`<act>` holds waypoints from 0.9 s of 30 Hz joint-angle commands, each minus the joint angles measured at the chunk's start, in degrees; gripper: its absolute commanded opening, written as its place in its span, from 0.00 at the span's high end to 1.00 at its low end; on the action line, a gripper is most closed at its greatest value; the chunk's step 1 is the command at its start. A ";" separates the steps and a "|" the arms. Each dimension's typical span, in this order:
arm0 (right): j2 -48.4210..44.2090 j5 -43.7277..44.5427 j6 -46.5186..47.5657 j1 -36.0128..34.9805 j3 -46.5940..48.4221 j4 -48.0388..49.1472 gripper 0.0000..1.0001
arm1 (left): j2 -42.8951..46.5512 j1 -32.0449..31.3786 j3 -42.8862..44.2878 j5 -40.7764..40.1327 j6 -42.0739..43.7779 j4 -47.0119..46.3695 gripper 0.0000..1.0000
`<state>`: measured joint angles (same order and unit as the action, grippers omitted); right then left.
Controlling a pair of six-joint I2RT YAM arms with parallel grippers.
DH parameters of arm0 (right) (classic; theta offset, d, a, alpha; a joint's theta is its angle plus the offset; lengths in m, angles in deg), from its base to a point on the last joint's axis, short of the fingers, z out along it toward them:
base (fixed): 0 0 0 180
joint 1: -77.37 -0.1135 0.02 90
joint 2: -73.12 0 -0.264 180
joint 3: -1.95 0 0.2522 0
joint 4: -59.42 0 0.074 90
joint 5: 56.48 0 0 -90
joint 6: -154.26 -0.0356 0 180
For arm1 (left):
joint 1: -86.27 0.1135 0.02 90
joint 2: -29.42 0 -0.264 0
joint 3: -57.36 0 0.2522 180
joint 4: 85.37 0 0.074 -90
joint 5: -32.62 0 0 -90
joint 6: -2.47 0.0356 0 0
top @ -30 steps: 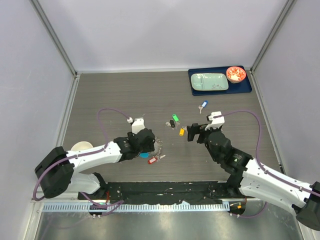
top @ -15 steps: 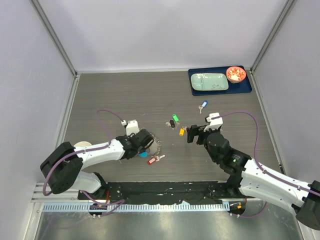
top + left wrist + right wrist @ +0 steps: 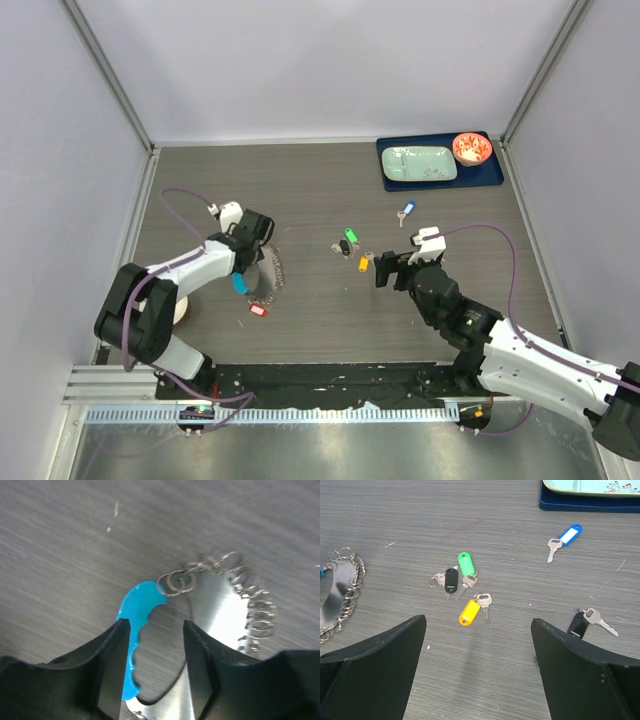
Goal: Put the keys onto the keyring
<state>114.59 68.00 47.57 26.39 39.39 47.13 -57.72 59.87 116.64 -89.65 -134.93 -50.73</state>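
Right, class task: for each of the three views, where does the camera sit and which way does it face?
Top external: high behind the robot, looking down on the table; both arms show, left gripper and right gripper.
Left wrist: mounted at the left gripper, facing down at the keyring; its fingers show.
Right wrist: mounted at the right gripper, facing forward and down over the keys; its fingers show.
Shared: both wrist views show the keyring.

White arms (image 3: pixel 195 268), blk joints (image 3: pixel 120 310)
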 commanded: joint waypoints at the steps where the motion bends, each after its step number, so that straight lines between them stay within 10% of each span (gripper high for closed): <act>1: -2.09 4.71 -1.50 -0.26 2.51 -0.68 0.07 | 3.89 0.02 5.89 -1.12 4.33 1.43 0.43; 9: -6.05 10.34 -5.46 -0.17 7.06 -9.99 0.03 | 14.51 5.65 17.75 -0.69 9.69 11.54 0.00; 16: -10.97 19.21 -4.15 -0.17 14.98 -21.15 0.02 | 30.25 5.65 21.55 0.54 17.33 18.14 0.00; 27: -18.70 27.13 6.22 -0.17 24.22 -28.90 0.00 | 63.04 5.65 2.50 -1.30 29.29 5.23 0.00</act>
<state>97.33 90.75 48.09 26.39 60.74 20.67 -0.01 65.60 124.88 -89.92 -110.54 -40.04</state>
